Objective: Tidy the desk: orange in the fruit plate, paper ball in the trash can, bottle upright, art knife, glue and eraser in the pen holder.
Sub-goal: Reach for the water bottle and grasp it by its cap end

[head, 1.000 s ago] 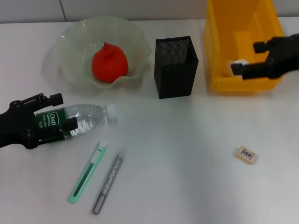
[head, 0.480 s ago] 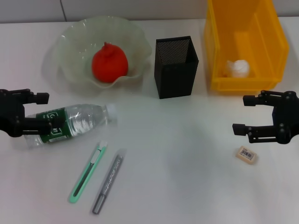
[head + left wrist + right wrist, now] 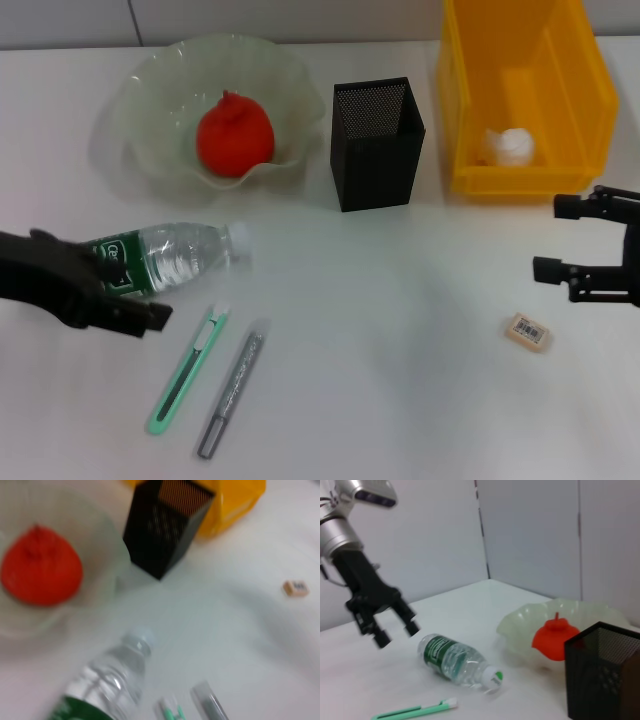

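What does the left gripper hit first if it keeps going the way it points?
Probably the art knife: the left gripper points toward the robot's right, low over the table, just past the lying bottle. Height is unclear, so it might pass above.

Clear glossy plastic bottle [image 3: 170,256], black metal mesh pen holder [image 3: 376,143] (matt).

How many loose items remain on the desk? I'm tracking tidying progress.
4: bottle lying near the left gripper; art knife and glue beside it; eraser below the right gripper.

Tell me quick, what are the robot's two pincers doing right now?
Left pincer: open, empty, just above the bottle lying on its side.
Right pincer: open, empty, hovering near the eraser.
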